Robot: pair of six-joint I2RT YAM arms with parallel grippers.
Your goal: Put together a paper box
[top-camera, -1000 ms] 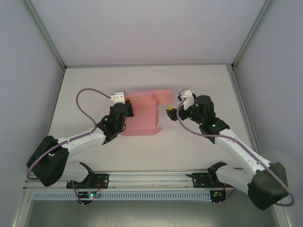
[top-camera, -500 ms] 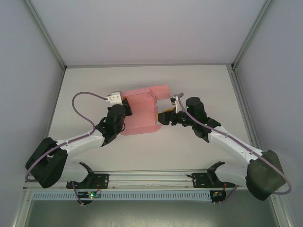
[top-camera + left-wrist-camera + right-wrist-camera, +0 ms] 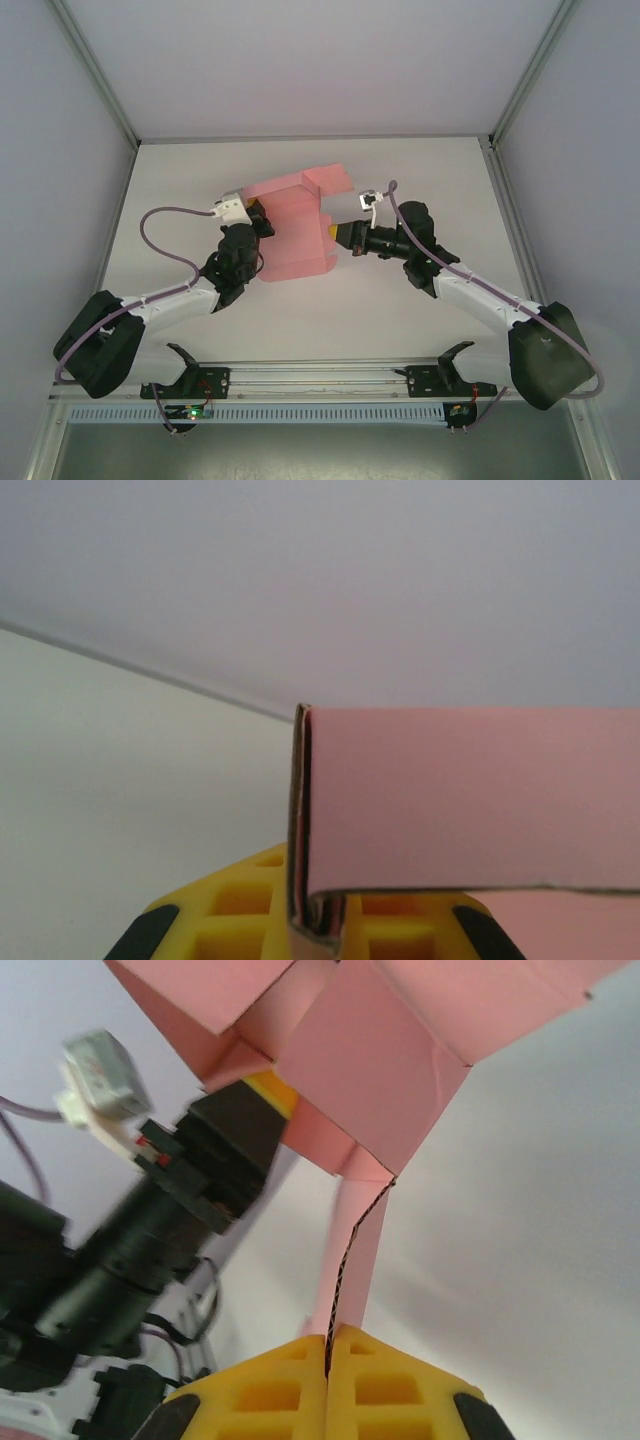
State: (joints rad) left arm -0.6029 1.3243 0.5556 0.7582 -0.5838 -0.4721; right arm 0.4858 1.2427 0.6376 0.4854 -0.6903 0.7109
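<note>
right gripper (image 3: 328, 1355): yellow pads (image 3: 265, 1392) fully closed on a thin flap edge of the pink thin-card paper box (image 3: 296, 238). left gripper (image 3: 316, 932): clamped on the doubled folded edge on the opposite side. The box spans the gap between them, partly folded, apparently raised and tilted over the middle of the white table (image 3: 430, 180). far flap (image 3: 328, 182) sticks out loose.

My read: needs firm pinches both sides and coordinated arm motion, otherwise the card buckles or tears. Fold only on the creases, far flap last. Thin card, likely slippery.
</note>
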